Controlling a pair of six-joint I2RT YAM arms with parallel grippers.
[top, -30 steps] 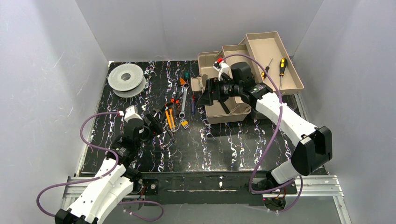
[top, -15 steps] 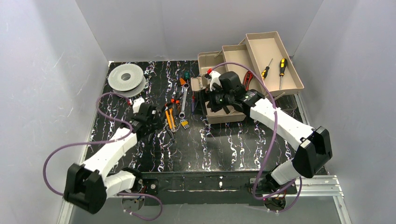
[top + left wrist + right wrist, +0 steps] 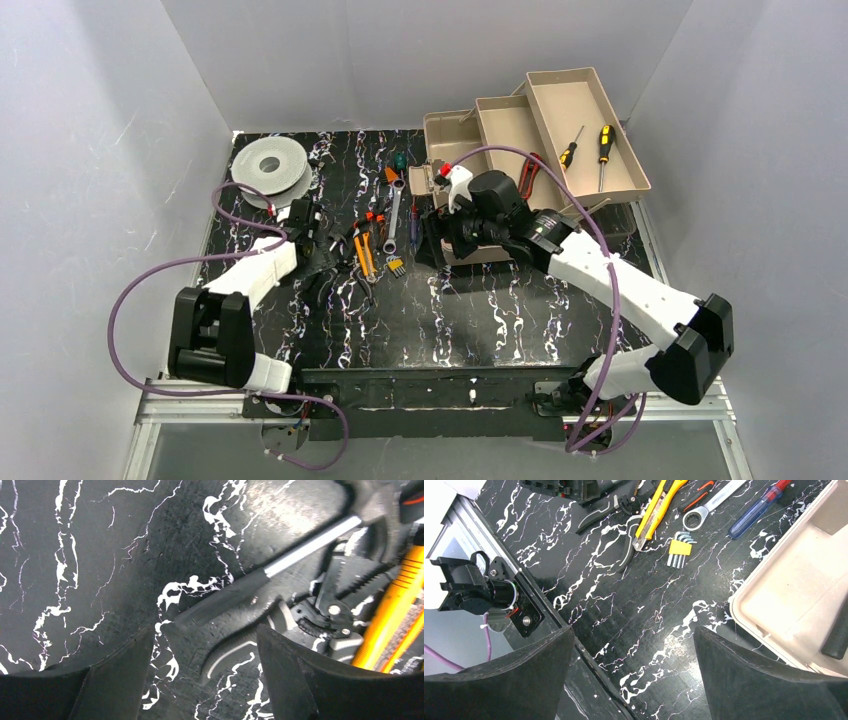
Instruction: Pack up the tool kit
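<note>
Toolbox [image 3: 572,98] at far right of bench [image 3: 480,310], trays stepped open, two screwdrivers [image 3: 606,142] in the top one. Pliers [image 3: 235,647] loose to its left. Left tool [image 3: 205,635] open astride a pliers handle. Right tool [image 3: 634,632] open above bench, holding nothing.

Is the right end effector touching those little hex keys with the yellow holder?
Apart. The right wrist view shows a wide stretch of bare black table between the open right end effector and the hex keys.

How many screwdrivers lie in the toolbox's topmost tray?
2, both in the topmost tray: a larger yellow-and-black screwdriver near its right wall, a smaller screwdriver just left. None seem hidden there.
</note>
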